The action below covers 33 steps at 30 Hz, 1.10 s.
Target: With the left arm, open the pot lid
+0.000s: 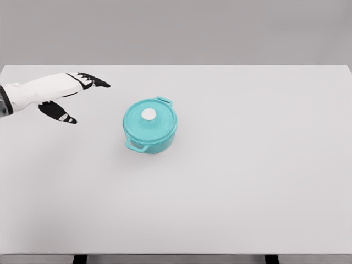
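While the left hand [66, 99] hovers fingers spread, empty, the pot [150, 125] sits well right of it; its lid [147, 122] looks rigid, smooth, probably heavy; pinch the white knob [149, 114].

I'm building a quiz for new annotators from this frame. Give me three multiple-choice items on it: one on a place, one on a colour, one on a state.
1. Where is the left hand relative to the pot?
A. To its left, apart from it
B. Gripping the knob
C. To its right

2. What colour is the lid's knob?
A. Black
B. White
C. Red

3. What state is the lid in?
A. Lying on the table beside the pot
B. Held in the air
C. Closed on the pot

Answers: 1 A, bare table shows between hand and pot. 2 B, the knob is white on the teal lid. 3 C, the lid sits on the pot, untouched.
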Each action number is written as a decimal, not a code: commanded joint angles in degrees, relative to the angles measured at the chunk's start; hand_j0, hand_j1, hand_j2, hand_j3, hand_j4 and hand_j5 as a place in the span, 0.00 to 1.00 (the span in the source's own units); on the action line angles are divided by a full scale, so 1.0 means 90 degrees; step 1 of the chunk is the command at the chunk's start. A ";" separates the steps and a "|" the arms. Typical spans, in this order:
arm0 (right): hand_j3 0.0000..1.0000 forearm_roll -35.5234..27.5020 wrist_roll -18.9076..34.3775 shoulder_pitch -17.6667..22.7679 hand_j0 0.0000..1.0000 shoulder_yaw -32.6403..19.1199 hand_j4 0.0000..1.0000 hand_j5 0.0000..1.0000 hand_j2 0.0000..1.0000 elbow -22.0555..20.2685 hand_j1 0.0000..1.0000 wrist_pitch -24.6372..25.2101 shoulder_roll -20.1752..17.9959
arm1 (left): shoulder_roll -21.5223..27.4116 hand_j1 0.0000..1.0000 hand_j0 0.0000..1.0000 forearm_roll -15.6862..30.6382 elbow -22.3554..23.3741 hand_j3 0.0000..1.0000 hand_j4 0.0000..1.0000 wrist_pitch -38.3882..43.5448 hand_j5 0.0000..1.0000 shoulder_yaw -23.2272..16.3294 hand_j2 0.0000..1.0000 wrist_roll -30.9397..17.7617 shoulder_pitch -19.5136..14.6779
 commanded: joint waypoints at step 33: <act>1.00 -0.0005 0.0001 0.0059 1.00 -0.0013 1.00 1.00 1.00 -0.0012 1.00 -0.0001 -0.0002 | -0.0539 1.00 1.00 0.0180 -0.0325 1.00 1.00 -0.0717 1.00 -0.3521 1.00 0.0000 -0.3174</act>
